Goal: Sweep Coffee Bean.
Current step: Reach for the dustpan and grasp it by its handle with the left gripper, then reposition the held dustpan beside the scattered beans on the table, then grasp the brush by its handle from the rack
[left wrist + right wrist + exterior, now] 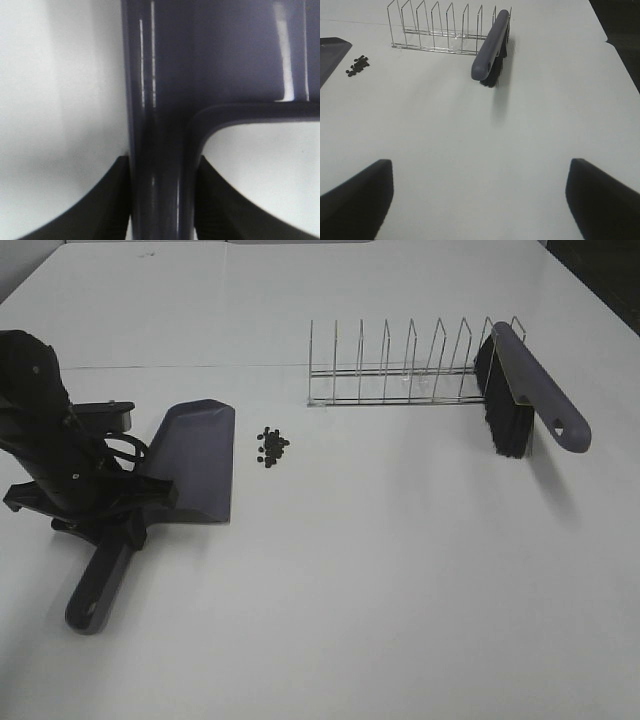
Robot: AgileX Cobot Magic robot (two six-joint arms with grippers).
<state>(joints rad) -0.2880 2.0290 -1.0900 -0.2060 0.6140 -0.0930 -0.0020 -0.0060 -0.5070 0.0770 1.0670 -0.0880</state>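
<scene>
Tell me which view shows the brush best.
Exterior high: the brush shows its whole grey handle and black bristles, leaning at the end of the wire rack. The right wrist view sees it handle-first, bristles mostly hidden. The left wrist view shows the dustpan, no brush.
</scene>
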